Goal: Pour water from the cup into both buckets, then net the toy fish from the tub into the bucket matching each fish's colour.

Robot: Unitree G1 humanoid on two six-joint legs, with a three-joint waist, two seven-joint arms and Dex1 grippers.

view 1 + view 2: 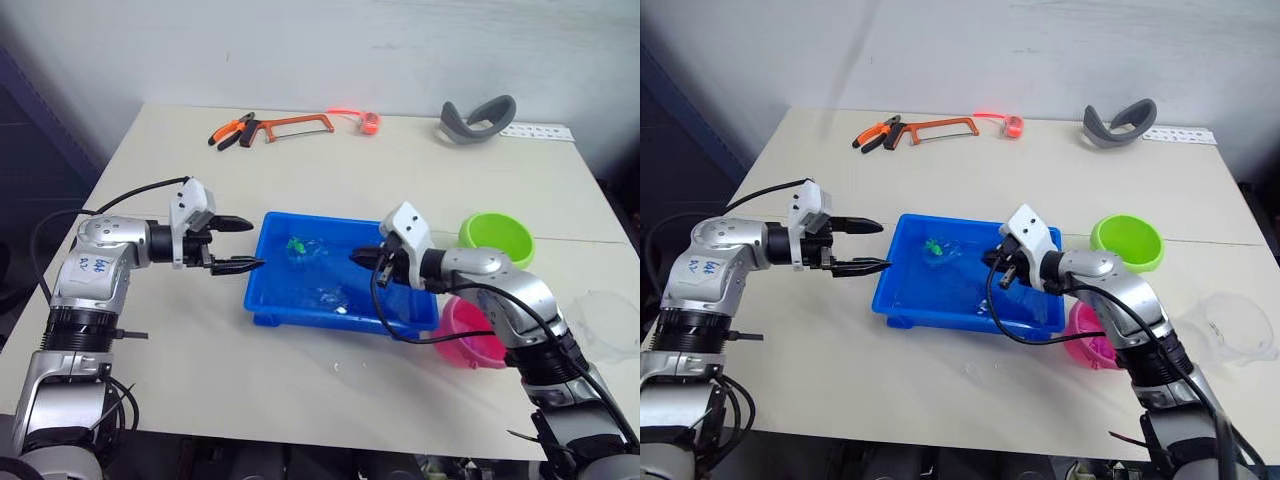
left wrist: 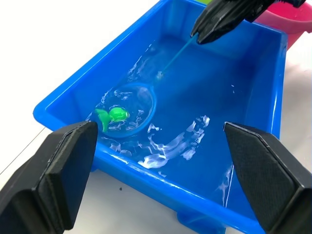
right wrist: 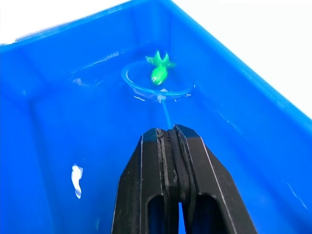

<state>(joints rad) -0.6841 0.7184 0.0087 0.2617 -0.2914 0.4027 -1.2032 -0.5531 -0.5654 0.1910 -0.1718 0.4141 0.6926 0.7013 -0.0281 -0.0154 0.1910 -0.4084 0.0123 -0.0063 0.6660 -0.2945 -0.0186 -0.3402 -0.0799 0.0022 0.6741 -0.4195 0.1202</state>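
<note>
Net (image 3: 157,83) handle pinched by right gripper (image 3: 168,132) – green fish (image 3: 159,71) in hoop, left gripper (image 1: 238,245) jaws wide

At the table's (image 1: 330,180) far edge you see pliers (image 1: 231,131) with orange-and-black handles, touching the handle end of an orange-framed hacksaw (image 1: 292,125). Just beside the saw's other end lies a small red-orange ring (image 1: 370,123). Farther right rests a curved grey band (image 1: 477,120), next to a white perforated strip (image 1: 538,131).

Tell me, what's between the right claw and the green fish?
The net's thin handle runs from the right claw to the hoop around the green fish, over water, in the right wrist view.
</note>
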